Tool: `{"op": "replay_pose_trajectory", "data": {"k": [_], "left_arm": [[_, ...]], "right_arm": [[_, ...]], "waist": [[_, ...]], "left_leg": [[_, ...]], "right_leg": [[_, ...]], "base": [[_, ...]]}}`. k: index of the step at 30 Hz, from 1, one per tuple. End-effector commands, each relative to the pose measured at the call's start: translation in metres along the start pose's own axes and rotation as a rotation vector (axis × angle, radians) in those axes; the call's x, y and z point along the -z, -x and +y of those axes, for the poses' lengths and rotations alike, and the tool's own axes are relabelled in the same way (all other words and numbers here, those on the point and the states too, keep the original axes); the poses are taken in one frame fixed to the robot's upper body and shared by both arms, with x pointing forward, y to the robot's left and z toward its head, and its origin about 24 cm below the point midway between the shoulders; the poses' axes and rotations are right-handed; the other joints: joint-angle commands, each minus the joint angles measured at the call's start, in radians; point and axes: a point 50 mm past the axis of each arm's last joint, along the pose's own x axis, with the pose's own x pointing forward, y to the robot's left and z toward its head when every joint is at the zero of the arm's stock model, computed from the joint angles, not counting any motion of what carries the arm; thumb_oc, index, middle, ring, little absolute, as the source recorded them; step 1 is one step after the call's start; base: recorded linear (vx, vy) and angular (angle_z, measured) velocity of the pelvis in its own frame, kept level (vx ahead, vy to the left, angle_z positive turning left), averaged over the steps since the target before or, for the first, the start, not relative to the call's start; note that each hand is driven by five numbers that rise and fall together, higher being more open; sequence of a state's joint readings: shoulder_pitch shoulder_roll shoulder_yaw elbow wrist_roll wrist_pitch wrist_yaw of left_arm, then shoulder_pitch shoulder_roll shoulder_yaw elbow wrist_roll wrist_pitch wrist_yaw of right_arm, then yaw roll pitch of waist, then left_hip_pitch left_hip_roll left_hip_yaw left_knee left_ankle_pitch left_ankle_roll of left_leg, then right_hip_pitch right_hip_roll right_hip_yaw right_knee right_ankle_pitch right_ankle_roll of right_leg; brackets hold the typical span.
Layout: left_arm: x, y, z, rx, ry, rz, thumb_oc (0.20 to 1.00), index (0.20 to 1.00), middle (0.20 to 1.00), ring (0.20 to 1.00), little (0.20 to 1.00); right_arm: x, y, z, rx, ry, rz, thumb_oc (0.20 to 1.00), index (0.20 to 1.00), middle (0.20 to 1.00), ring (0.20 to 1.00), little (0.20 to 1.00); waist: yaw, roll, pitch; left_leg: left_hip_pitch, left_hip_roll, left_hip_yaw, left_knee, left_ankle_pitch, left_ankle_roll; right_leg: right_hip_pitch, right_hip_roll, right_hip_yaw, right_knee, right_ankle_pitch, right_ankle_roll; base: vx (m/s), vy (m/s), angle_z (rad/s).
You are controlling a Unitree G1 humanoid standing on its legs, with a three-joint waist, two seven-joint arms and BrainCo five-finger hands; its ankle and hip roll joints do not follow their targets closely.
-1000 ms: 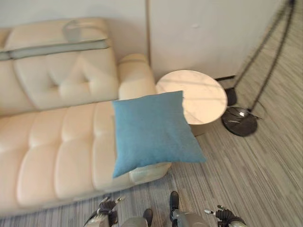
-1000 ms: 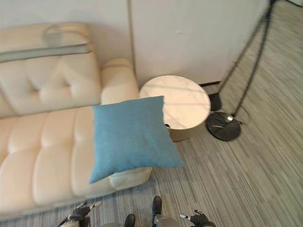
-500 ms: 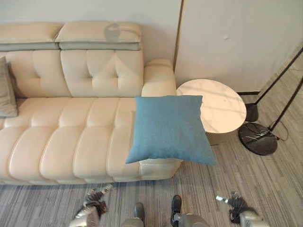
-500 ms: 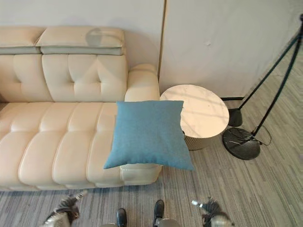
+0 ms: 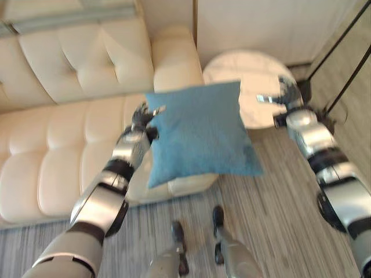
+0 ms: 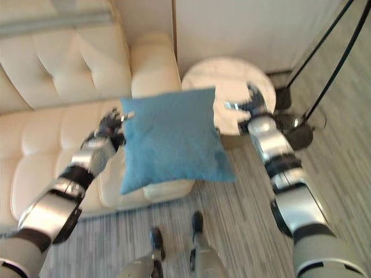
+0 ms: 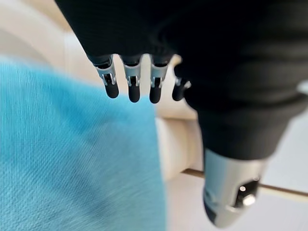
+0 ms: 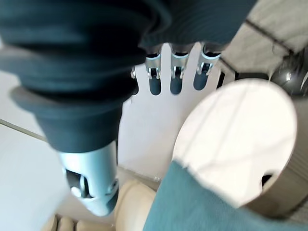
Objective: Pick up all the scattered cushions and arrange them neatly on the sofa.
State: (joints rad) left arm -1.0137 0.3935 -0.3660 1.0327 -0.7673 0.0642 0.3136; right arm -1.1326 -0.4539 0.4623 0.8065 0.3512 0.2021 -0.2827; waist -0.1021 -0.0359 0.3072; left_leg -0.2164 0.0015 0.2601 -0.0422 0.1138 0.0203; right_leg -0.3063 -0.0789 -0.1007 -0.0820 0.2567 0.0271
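Observation:
A blue square cushion lies on the right end of the cream sofa, overhanging the seat's front edge and the armrest. My left hand is at the cushion's upper left corner with its fingers straight and open. The blue fabric shows just past them, and I cannot tell whether they touch it. My right hand hovers open off the cushion's upper right corner, over the round table. Its fingers hold nothing, and a cushion corner shows past them.
The round marble-topped side table stands against the sofa's armrest. A black floor lamp with thin poles and a dark base is to the right of it. Striped grey carpet lies in front of the sofa.
Both arms have risen from the bottom edge and now flank the blue cushion. The camera has shifted and looks down more closely. The cushion lies where it was.

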Motion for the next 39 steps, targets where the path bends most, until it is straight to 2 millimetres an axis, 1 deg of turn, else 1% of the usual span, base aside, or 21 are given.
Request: {"op": "replay_pose_trajectory", "data": {"k": [1,2,3,5,6,7,10,14,17,19,20,23,24,28,29,30,31,32,33,35,39], "left_arm": [[0.009,-0.002,0.027,-0.098,0.014,0.033,1.0,1.0,1.0,1.0,1.0],[0.008,-0.002,0.019,-0.09,0.012,0.038,1.0,1.0,1.0,1.0,1.0],[0.008,-0.002,0.019,-0.09,0.012,0.037,1.0,1.0,1.0,1.0,1.0],[0.007,-0.002,0.015,-0.096,-0.006,0.032,1.0,1.0,1.0,1.0,1.0],[0.007,-0.002,0.015,-0.097,-0.006,0.033,1.0,1.0,1.0,1.0,1.0],[0.011,-0.001,0.012,-0.099,0.015,0.04,1.0,1.0,1.0,1.0,1.0],[0.013,-0.001,0.009,-0.103,-0.019,0.045,1.0,1.0,1.0,1.0,1.0],[0.008,0.002,0.0,-0.083,-0.079,-0.014,1.0,1.0,1.0,1.0,1.0],[0.017,0.005,-0.008,-0.061,-0.073,0.004,1.0,1.0,1.0,1.0,1.0],[0.029,0.006,-0.01,-0.059,-0.095,0.051,1.0,1.0,1.0,1.0,1.0],[0.04,0.005,-0.004,-0.094,-0.154,0.105,1.0,1.0,1.0,1.0,1.0],[0.028,0.001,0.003,-0.205,-0.307,0.074,1.0,1.0,1.0,1.0,1.0],[0.028,0.001,0.003,-0.205,-0.307,0.073,1.0,1.0,1.0,1.0,1.0],[0.016,-0.001,0.029,-0.354,-0.49,0.022,1.0,1.0,1.0,1.0,1.0],[0.016,-0.001,0.03,-0.354,-0.49,0.022,1.0,1.0,1.0,1.0,1.0],[0.014,-0.001,0.035,-0.383,-0.505,0.016,1.0,1.0,1.0,1.0,1.0],[0.014,0.0,0.047,-0.438,-0.555,0.009,1.0,1.0,1.0,1.0,1.0],[0.014,0.0,0.047,-0.438,-0.555,0.01,1.0,1.0,1.0,1.0,1.0],[0.019,0.001,0.054,-0.465,-0.587,0.027,1.0,1.0,1.0,1.0,1.0],[0.022,0.001,0.057,-0.471,-0.592,0.035,1.0,1.0,1.0,1.0,1.0],[0.037,0.004,0.061,-0.478,-0.569,0.102,1.0,1.0,1.0,1.0,1.0]], "right_arm": [[0.029,0.004,0.002,0.044,-0.057,0.075,1.0,1.0,1.0,1.0,1.0],[0.025,0.005,0.018,0.019,-0.064,0.075,1.0,1.0,1.0,1.0,1.0],[0.024,0.005,0.018,0.019,-0.064,0.074,1.0,1.0,1.0,1.0,1.0],[0.031,0.007,0.031,0.006,-0.046,0.107,1.0,1.0,1.0,1.0,1.0],[0.031,0.007,0.031,0.006,-0.046,0.107,1.0,1.0,1.0,1.0,1.0],[0.039,0.011,0.039,-0.001,-0.059,0.134,1.0,1.0,1.0,1.0,1.0],[0.046,0.014,0.048,-0.023,-0.037,0.153,1.0,1.0,1.0,1.0,1.0],[0.054,0.02,0.057,-0.05,-0.029,0.161,1.0,1.0,1.0,1.0,1.0],[0.062,0.023,0.058,-0.052,-0.044,0.183,1.0,1.0,1.0,1.0,1.0],[0.066,0.024,0.058,-0.054,-0.044,0.199,1.0,1.0,1.0,1.0,1.0],[0.069,0.024,0.059,-0.053,-0.046,0.218,1.0,1.0,1.0,1.0,1.0],[0.062,0.02,0.059,-0.025,-0.067,0.208,1.0,1.0,1.0,1.0,1.0],[0.062,0.02,0.058,-0.025,-0.067,0.208,1.0,1.0,1.0,1.0,1.0],[0.062,0.02,0.053,0.008,-0.084,0.19,1.0,1.0,1.0,1.0,1.0],[0.062,0.019,0.053,0.008,-0.085,0.189,1.0,1.0,1.0,1.0,1.0],[0.063,0.019,0.052,0.015,-0.091,0.19,1.0,1.0,1.0,1.0,1.0],[0.065,0.02,0.049,0.028,-0.101,0.189,1.0,1.0,1.0,1.0,1.0],[0.065,0.02,0.05,0.027,-0.101,0.189,1.0,1.0,1.0,1.0,1.0],[0.068,0.021,0.049,0.03,-0.104,0.19,1.0,1.0,1.0,1.0,1.0],[0.068,0.021,0.05,0.028,-0.106,0.19,1.0,1.0,1.0,1.0,1.0],[0.068,0.023,0.054,0.017,-0.124,0.187,1.0,1.0,1.0,1.0,1.0]], "waist": [[0.016,-0.009,0.014],[0.019,-0.011,0.034],[0.018,-0.011,0.031],[0.025,-0.008,0.05],[0.024,-0.008,0.049],[0.028,-0.005,0.06],[0.031,-0.005,0.07],[0.035,-0.005,0.083],[0.039,-0.005,0.087],[0.04,-0.006,0.09],[0.04,-0.006,0.092],[0.045,-0.011,0.1],[0.045,-0.011,0.101],[0.054,-0.012,0.114],[0.054,-0.012,0.114],[0.056,-0.012,0.116],[0.059,-0.011,0.121],[0.058,-0.011,0.121],[0.059,-0.011,0.125],[0.059,-0.011,0.127],[0.056,-0.021,0.134]], "left_leg": [[-0.037,0.05,-0.068,0.007,-0.036,-0.061],[-0.064,0.048,-0.071,0.01,-0.028,-0.063],[-0.068,0.048,-0.071,0.01,-0.027,-0.063],[-0.093,0.048,-0.075,0.002,-0.012,-0.068],[-0.094,0.048,-0.076,0.001,-0.011,-0.068],[-0.096,0.047,-0.079,-0.007,-0.005,-0.071],[-0.091,0.045,-0.085,-0.015,-0.004,-0.07],[-0.075,0.043,-0.09,-0.021,-0.008,-0.069],[-0.058,0.043,-0.092,-0.03,-0.01,-0.07],[-0.046,0.042,-0.092,-0.039,-0.009,-0.071],[-0.041,0.043,-0.091,-0.042,-0.009,-0.073],[-0.034,0.044,-0.091,-0.045,-0.008,-0.073],[-0.033,0.044,-0.091,-0.045,-0.008,-0.073],[-0.036,0.043,-0.095,-0.045,-0.004,-0.076],[-0.036,0.043,-0.096,-0.045,-0.004,-0.076],[-0.037,0.044,-0.096,-0.045,-0.004,-0.076],[-0.04,0.043,-0.098,-0.045,-0.001,-0.078],[-0.04,0.043,-0.098,-0.045,-0.001,-0.078],[-0.043,0.043,-0.1,-0.045,0.001,-0.079],[-0.046,0.044,-0.101,-0.045,0.003,-0.08],[-0.057,0.046,-0.103,-0.045,0.007,-0.083]], "right_leg": [[-0.001,0.01,0.007,0.121,-0.229,0.055],[-0.03,0.01,0.001,0.127,-0.225,0.055],[-0.034,0.01,0.001,0.127,-0.224,0.055],[-0.055,0.01,-0.007,0.127,-0.219,0.056],[-0.055,0.01,-0.008,0.127,-0.219,0.056],[-0.058,0.009,-0.013,0.124,-0.218,0.057],[-0.053,0.009,-0.018,0.123,-0.222,0.056],[-0.035,0.008,-0.026,0.118,-0.229,0.055],[-0.016,0.005,-0.035,0.108,-0.23,0.055],[-0.006,0.005,-0.039,0.102,-0.229,0.056],[0.0,0.004,-0.04,0.099,-0.227,0.057],[0.005,0.004,-0.044,0.093,-0.223,0.06],[0.006,0.004,-0.044,0.093,-0.223,0.06],[0.009,0.004,-0.051,0.088,-0.222,0.059],[0.009,0.004,-0.052,0.088,-0.222,0.059],[0.009,0.004,-0.054,0.087,-0.222,0.06],[0.008,0.003,-0.058,0.087,-0.222,0.06],[0.008,0.003,-0.058,0.087,-0.222,0.06],[0.006,0.004,-0.061,0.088,-0.222,0.06],[0.005,0.004,-0.063,0.089,-0.222,0.06],[-0.007,0.004,-0.066,0.093,-0.22,0.059]], "base": [[-0.03,-0.038,0.0],[-0.01,-0.028,0.11],[0.02,-0.031,0.07],[0.04,-0.016,0.0],[0.05,-0.007,0.06],[0.02,-0.005,0.08],[0.04,-0.008,0.08],[0.03,0.005,0.07],[0.02,0.007,0.1],[0.01,0.014,0.09],[-0.01,0.013,0.04],[-0.01,0.008,0.04],[0.0,0.0,0.0],[0.0,0.0,0.0],[0.0,0.0,0.0],[0.0,0.0,0.0],[0.0,0.0,0.0],[0.0,0.0,0.0],[0.0,-0.003,0.05],[0.0,-0.003,0.09],[0.0,0.0,0.05]]}}
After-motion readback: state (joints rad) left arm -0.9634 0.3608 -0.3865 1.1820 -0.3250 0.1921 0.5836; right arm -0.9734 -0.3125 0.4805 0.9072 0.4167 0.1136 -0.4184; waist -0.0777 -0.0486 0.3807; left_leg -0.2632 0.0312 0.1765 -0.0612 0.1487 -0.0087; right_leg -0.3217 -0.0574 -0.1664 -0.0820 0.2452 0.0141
